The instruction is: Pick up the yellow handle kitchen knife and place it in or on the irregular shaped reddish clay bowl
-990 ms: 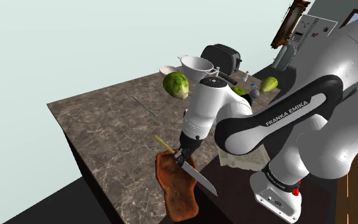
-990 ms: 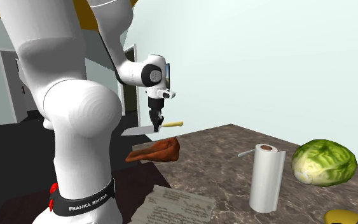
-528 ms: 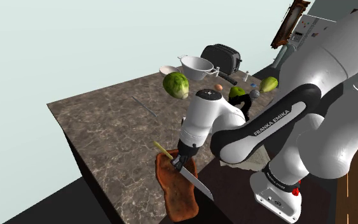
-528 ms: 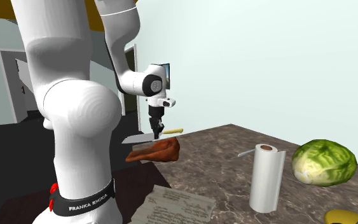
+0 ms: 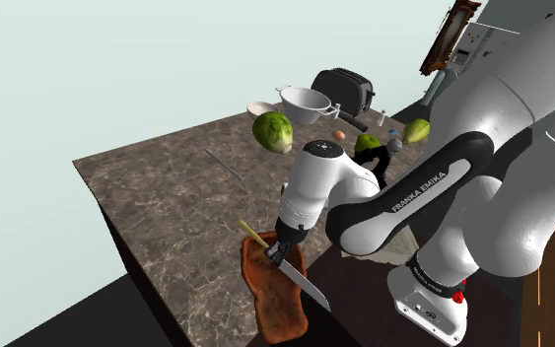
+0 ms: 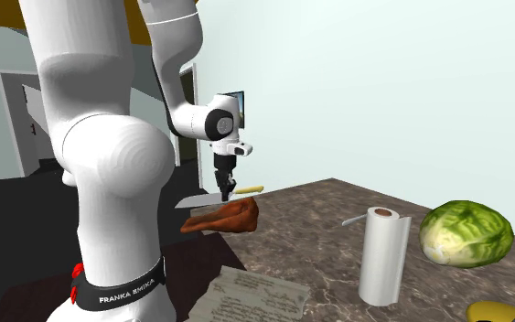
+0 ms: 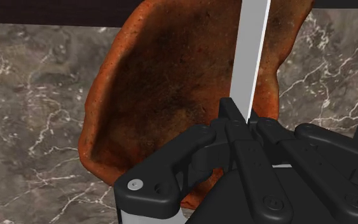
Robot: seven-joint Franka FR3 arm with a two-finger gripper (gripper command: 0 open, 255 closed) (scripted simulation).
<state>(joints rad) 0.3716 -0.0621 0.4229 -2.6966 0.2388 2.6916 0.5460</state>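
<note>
I have the gripper (image 5: 279, 252) closed tight on the knife (image 5: 303, 284), pinching it where the grey blade meets the yellow handle. The knife hangs roughly level just over the reddish clay bowl (image 5: 273, 299); in the wrist view the blade runs away from the fingers across the bowl's hollow. I can't tell if the blade touches the rim. The bowl sits at the marble counter's (image 5: 167, 187) edge, on the corner nearest the stand, handle end of the knife pointing inward over the counter. Just beside the bowl along that edge lies a printed paper sheet (image 6: 255, 295). Further in stands a paper towel roll (image 6: 380, 256), upright, near a green cabbage (image 6: 466, 233). At the far edge I see a white strainer (image 5: 305, 102) and a dark toaster (image 5: 344, 89).
</note>
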